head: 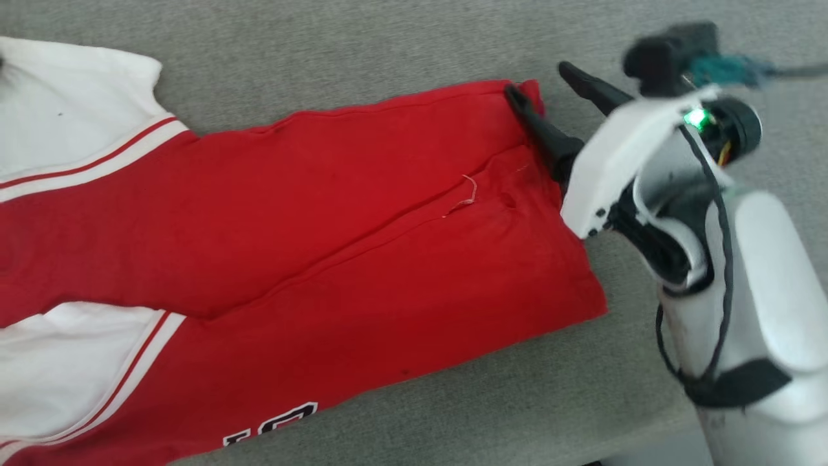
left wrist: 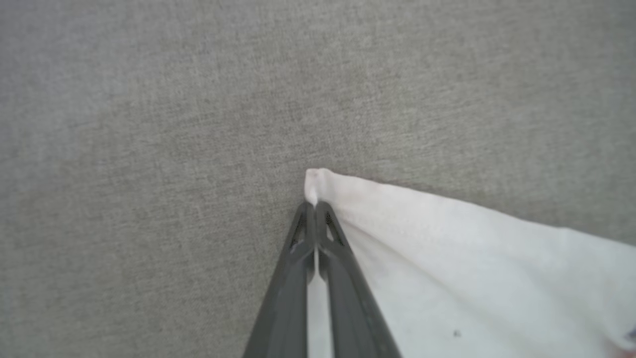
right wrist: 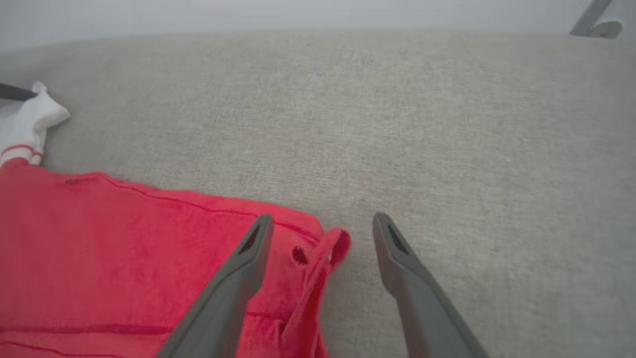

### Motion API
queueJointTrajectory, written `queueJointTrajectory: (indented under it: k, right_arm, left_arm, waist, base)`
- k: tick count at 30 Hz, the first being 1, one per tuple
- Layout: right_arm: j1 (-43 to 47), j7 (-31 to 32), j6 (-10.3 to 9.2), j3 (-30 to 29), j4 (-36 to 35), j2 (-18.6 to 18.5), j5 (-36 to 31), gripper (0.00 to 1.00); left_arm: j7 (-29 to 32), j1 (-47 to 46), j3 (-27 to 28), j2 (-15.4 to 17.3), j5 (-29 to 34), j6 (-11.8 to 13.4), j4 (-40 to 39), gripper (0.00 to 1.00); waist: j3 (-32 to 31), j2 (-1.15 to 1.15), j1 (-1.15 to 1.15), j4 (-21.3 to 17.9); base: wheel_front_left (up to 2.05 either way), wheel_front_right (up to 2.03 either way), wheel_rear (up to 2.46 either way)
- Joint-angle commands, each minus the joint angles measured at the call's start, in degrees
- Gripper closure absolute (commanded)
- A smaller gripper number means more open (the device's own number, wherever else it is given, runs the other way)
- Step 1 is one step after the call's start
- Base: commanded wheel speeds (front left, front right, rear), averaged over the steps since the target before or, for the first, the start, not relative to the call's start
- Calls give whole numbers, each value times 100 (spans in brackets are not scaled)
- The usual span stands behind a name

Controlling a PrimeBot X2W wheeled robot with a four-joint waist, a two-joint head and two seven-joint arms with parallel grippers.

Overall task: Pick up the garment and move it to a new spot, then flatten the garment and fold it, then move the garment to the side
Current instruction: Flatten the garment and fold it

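The garment (head: 323, 213) lies stretched across the grey fabric surface, red body in the middle and white sleeves with red-striped trim at the left; part of its black print shows at the bottom edge. My right gripper (head: 540, 81) stands open at the garment's far right corner. In the right wrist view one finger is over the red cloth (right wrist: 124, 248) and the other over bare surface, with the folded corner between my right gripper's fingertips (right wrist: 323, 221). My left gripper (left wrist: 311, 206) is shut on the corner of a white sleeve (left wrist: 447, 258).
Bare grey surface (right wrist: 397, 124) extends beyond and to the right of the garment. The surface's front edge (head: 647, 446) runs across the lower right of the head view. A pale wall and a metal stand (right wrist: 596, 20) lie past the far edge.
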Motion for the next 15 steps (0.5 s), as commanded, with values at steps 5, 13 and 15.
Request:
queueJointTrajectory:
  k: [5,13,15]
  right_arm:
    - [-669,977,0,211,626,-136,-28,0]
    - [-1086,2575,2,559,1677,-126,184,0]
    - [-1119,3054,5,726,1761,-204,252,100]
  left_arm:
    - [-88,0,-161,-323,124,-111,140,100]
    - [-380,-147,-151,-692,156,-179,368,100]
    - [-503,-179,-169,-812,188,-207,452,100]
  waist:
    - [40,0,0,224]
    - [23,0,0,483]
    - [-26,0,0,585]
  base:
    - [0,0,0]
    - [0,0,0]
    - [0,0,0]
